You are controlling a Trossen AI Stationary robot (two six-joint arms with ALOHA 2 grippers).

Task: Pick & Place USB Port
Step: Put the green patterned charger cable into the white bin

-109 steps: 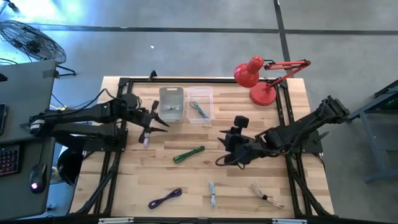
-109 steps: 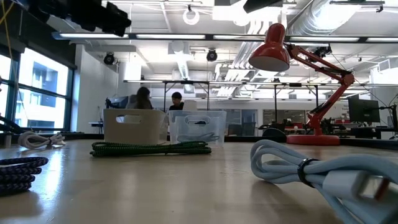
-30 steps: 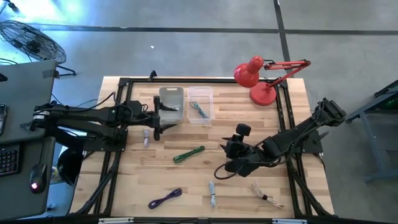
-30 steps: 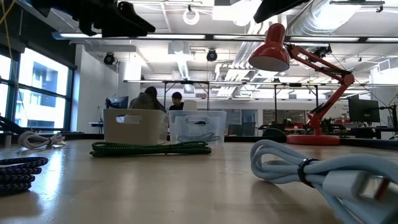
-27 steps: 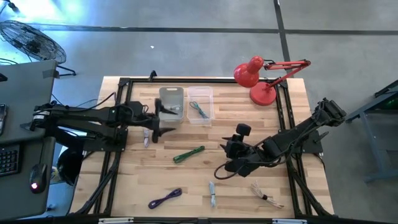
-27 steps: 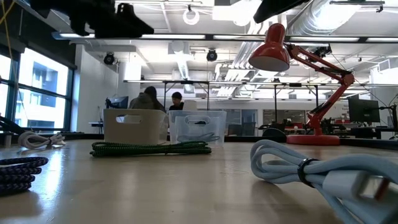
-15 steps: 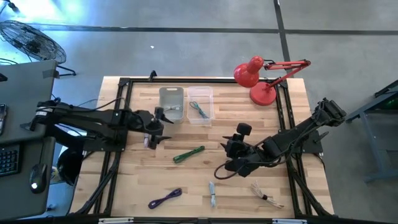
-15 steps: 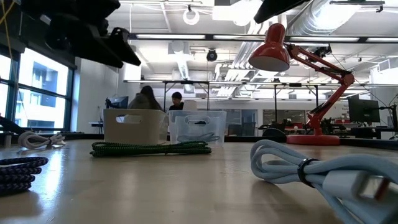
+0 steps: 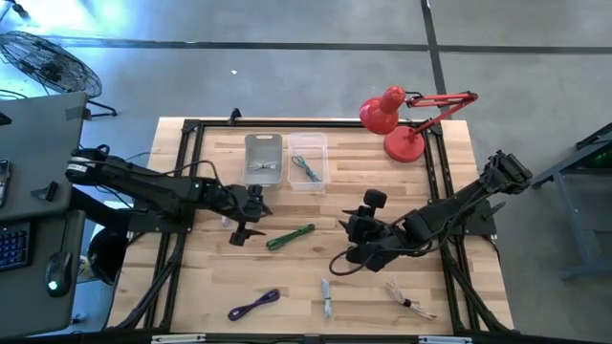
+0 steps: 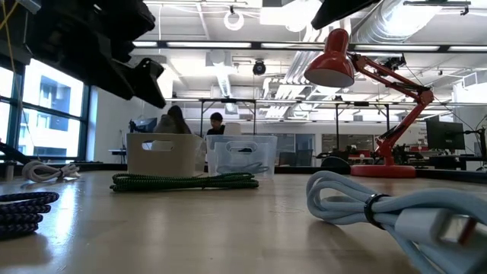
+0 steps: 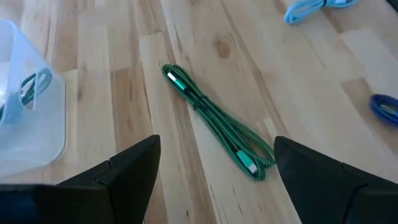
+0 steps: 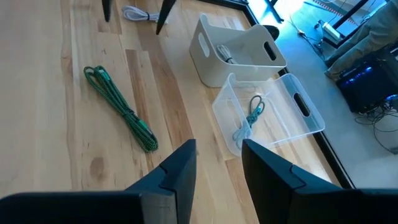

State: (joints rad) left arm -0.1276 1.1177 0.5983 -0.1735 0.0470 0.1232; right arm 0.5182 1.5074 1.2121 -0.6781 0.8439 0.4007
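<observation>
Left gripper fingers spread, near green cable, empty

An open-plan lab or engineering workshop is being shown. In the low view, exposed pipes and ducts are running across the upper right of the frame under an unfinished ceiling, with strip lights glowing along the top. Two people are sitting at desks left of centre, far behind the table. In the high view, a wooden workbench is being framed by black metal rails at the centre, on a bare concrete floor. A floor fan is standing at the upper left, and a red desk lamp is standing toward the upper right.
</observation>
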